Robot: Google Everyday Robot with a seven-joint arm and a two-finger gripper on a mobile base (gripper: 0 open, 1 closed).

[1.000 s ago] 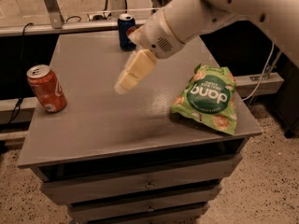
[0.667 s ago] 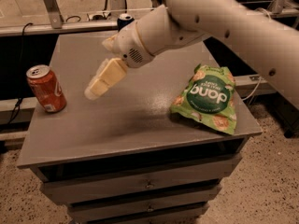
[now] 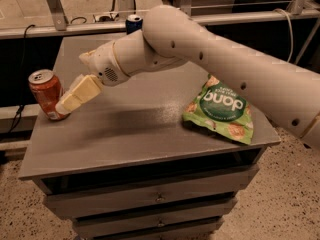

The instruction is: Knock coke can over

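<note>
The coke can [image 3: 45, 94], red-orange with a silver top, stands upright near the left edge of the grey cabinet top [image 3: 135, 129]. My gripper [image 3: 70, 102] reaches in from the right at the end of the white arm. Its cream-coloured fingertips [image 3: 82, 92] are right beside the can's right side, touching or nearly touching its lower half.
A green snack bag [image 3: 221, 109] lies on the right part of the cabinet top. A dark blue can [image 3: 133, 23] stands at the back edge, partly behind my arm. The cabinet has drawers below. A metal rail and cables run behind it.
My gripper has swept left and down across the cabinet top, from the middle to right beside the coke can. The can still stands upright.
</note>
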